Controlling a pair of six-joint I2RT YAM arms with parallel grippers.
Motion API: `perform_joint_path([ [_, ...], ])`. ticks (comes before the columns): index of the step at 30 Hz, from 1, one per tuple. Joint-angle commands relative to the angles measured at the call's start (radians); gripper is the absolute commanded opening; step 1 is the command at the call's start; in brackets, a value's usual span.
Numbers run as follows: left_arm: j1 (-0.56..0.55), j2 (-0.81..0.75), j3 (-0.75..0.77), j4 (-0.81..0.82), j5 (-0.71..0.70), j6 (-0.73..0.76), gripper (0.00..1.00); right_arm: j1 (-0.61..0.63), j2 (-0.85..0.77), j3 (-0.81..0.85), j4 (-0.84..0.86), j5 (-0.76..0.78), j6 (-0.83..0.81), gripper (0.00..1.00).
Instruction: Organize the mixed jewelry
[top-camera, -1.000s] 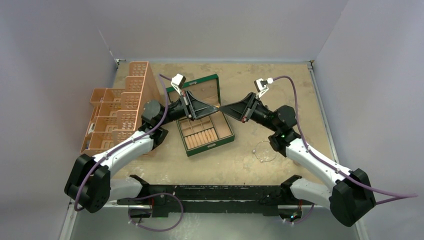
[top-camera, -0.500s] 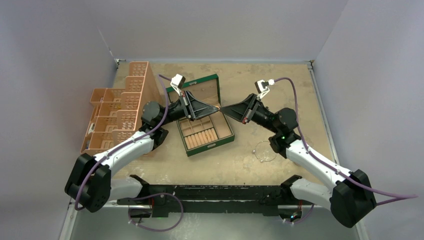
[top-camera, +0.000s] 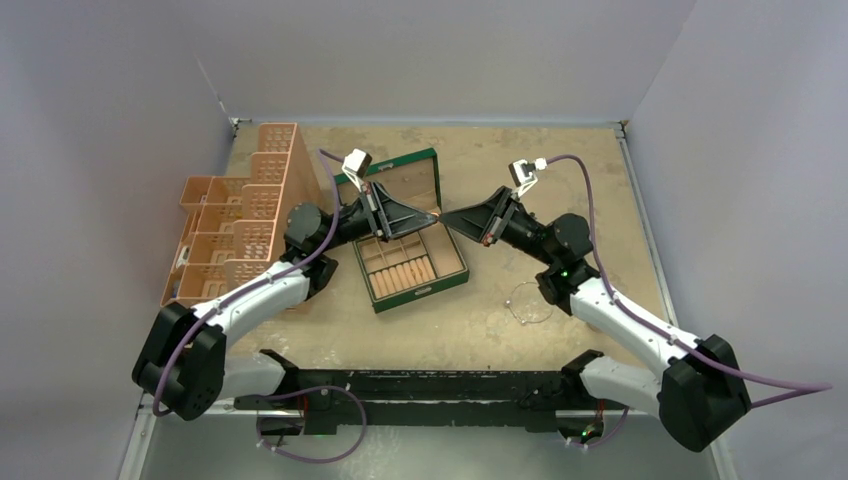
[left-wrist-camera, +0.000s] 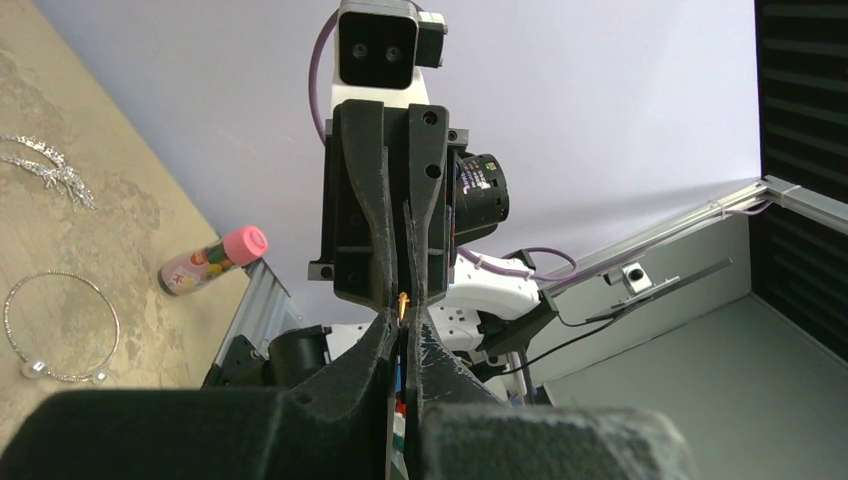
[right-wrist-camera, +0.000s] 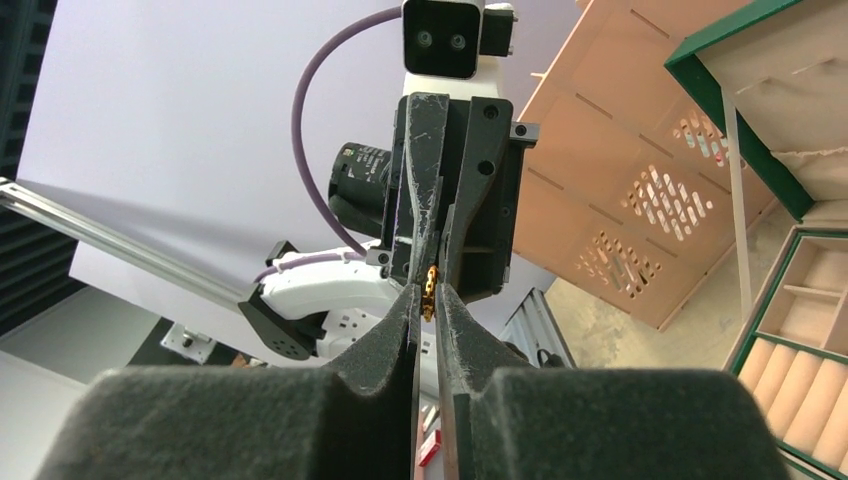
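Gold ring (right-wrist-camera: 428, 280): tiny, looked light, rigid, prob. slippery. Sat mid-air over green box (top-camera: 422, 291), pinched by L fingers (left-wrist-camera: 365, 350) and R fingers (right-wrist-camera: 385, 335), both pairs nearly closed. Best gripped across band.

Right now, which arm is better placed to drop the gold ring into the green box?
Left, probably: the left gripper lies over the green box; the right gripper reaches from beside it. Both pinch the gold ring.
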Motion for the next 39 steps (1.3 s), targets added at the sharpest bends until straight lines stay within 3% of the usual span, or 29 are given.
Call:
perform_joint_path([
  [1, -0.002, 0.001, 0.0, 0.064, 0.012, -0.008, 0.0, 0.005, 0.005, 0.049, 0.017, 0.02, -0.026, 0.13],
  [6, -0.002, 0.001, -0.003, 0.064, 0.01, -0.006, 0.0, 0.006, 0.001, 0.064, -0.015, 0.042, -0.051, 0.12],
  [10, -0.002, 0.005, -0.002, 0.064, 0.009, -0.003, 0.0, 0.011, -0.002, 0.082, -0.057, 0.047, -0.08, 0.0],
  [13, -0.002, -0.005, -0.01, 0.042, -0.01, 0.005, 0.0, 0.012, -0.009, 0.087, -0.082, 0.054, -0.096, 0.0],
  [14, -0.001, -0.021, -0.016, 0.009, -0.03, 0.017, 0.05, 0.011, -0.014, 0.091, -0.104, 0.061, -0.106, 0.0],
  [19, -0.002, -0.171, -0.036, -0.287, -0.191, 0.161, 0.44, 0.012, -0.021, 0.136, -0.252, 0.1, -0.189, 0.0],
  [22, -0.002, -0.259, -0.041, -0.441, -0.279, 0.242, 0.59, 0.013, -0.002, 0.171, -0.359, 0.113, -0.258, 0.0],
  [31, -0.001, -0.421, 0.079, -1.027, -0.558, 0.514, 0.69, 0.168, 0.161, 0.353, -0.748, 0.33, -0.504, 0.0],
  [39, -0.002, -0.423, 0.247, -1.288, -0.677, 0.758, 0.7, 0.305, 0.355, 0.506, -1.029, 0.472, -0.612, 0.0],
])
